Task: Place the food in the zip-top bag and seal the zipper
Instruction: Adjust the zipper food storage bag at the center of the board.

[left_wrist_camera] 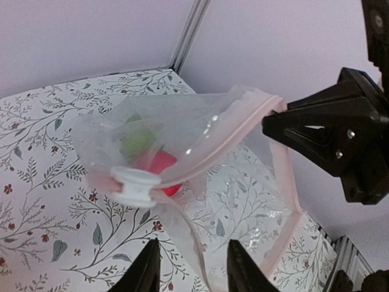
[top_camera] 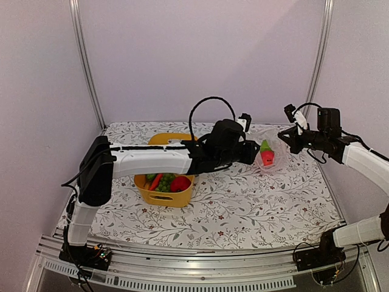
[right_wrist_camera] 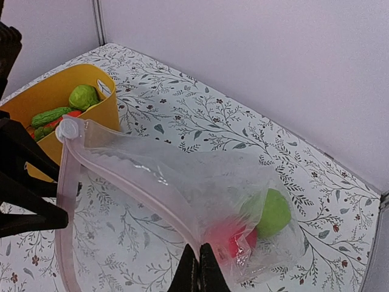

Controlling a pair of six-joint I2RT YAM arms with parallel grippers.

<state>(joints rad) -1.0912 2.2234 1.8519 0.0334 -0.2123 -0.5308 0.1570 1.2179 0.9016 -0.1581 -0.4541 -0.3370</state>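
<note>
The clear zip-top bag [top_camera: 268,157] hangs between my two grippers over the table's back right, mouth open. A green ball [right_wrist_camera: 272,213] and a red piece [right_wrist_camera: 240,238] lie inside it. The pink zipper [left_wrist_camera: 243,131] carries a white slider [left_wrist_camera: 135,184]. My right gripper [right_wrist_camera: 199,272] is shut on the pink strip at one end; it shows in the top view [top_camera: 285,137]. My left gripper [left_wrist_camera: 193,269] is open, and the bag's near mouth edge runs between its fingers. More food [top_camera: 164,181], green and red, lies in the tub.
The yellow tub [top_camera: 164,198] stands left of centre on the flowered tablecloth [top_camera: 243,213], under the left arm's forearm [top_camera: 152,161]. Purple walls and metal posts [top_camera: 85,61] close in the back and sides.
</note>
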